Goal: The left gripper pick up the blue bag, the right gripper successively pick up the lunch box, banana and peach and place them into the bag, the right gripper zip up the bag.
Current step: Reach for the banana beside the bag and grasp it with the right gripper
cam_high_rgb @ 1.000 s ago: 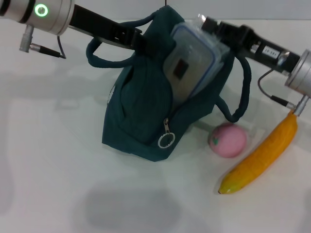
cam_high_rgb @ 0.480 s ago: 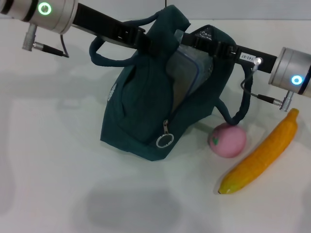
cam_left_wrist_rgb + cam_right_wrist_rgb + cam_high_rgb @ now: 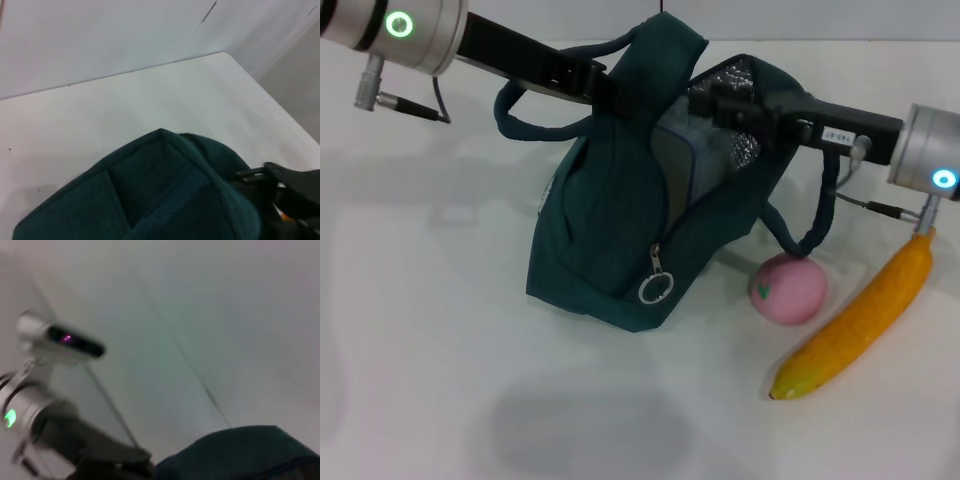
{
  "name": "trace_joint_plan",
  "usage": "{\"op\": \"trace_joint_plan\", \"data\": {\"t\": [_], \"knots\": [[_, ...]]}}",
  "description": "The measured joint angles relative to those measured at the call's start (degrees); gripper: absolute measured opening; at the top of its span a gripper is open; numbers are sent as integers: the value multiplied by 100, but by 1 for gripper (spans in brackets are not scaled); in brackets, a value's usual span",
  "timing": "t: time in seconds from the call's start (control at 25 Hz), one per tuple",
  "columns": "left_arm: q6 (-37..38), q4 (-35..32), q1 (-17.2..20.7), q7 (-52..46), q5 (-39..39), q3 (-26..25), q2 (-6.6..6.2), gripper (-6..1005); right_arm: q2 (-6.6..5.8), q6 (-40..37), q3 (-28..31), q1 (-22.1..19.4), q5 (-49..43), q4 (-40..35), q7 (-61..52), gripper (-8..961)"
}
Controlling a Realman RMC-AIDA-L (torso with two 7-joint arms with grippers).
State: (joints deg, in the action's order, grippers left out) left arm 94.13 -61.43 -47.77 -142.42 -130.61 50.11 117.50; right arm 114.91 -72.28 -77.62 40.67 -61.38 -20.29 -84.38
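The left gripper [image 3: 610,92] is clamped on the upper edge of the blue bag [image 3: 610,230], on the side of the bag's mouth away from the right arm, and holds that edge raised so the bag stands open on the white counter [image 3: 440,330]. One padded handle [image 3: 530,118] loops out just under this gripper's arm. The right gripper [image 3: 720,108] reaches into the bag's mouth from the opposite side, against the silver foil lining [image 3: 745,150]; whether its fingers are spread or closed cannot be told. The lunch box [image 3: 695,155] sits tilted inside the bag, directly below and just beside the right gripper, its clear side and pale rim showing through the opening. The metal ring zipper pull [image 3: 655,289] hangs on the bag's front, well below both grippers. The peach [image 3: 788,288] lies on the counter below the right arm, close to the bag's second handle [image 3: 815,215]. The banana [image 3: 865,325] lies just beyond the peach, under the right wrist.
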Motion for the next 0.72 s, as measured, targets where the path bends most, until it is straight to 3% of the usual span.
{"op": "trace_joint_plan", "data": {"t": [0.08, 0.2, 0.32, 0.44, 0.72], "knots": [[0, 0, 16, 7, 0, 8, 0, 47, -50, -80, 12, -265, -325, -531, 46, 375], [0, 0, 62, 12, -4, 12, 0, 47, -112, -197, 23, -695, -795, -1566, 22, 598], [0, 0, 101, 13, -18, 13, 0, 47, -188, -212, 27, -1183, -1533, -2933, -584, 709], [0, 0, 103, 13, -26, 12, -1, 47, -250, -271, 61, -1423, -2318, -3980, -1195, 819], [0, 0, 117, 6, -15, -20, 22, 47, -170, -1204, 175, -1335, -4390, -5686, -2268, 817]]}}
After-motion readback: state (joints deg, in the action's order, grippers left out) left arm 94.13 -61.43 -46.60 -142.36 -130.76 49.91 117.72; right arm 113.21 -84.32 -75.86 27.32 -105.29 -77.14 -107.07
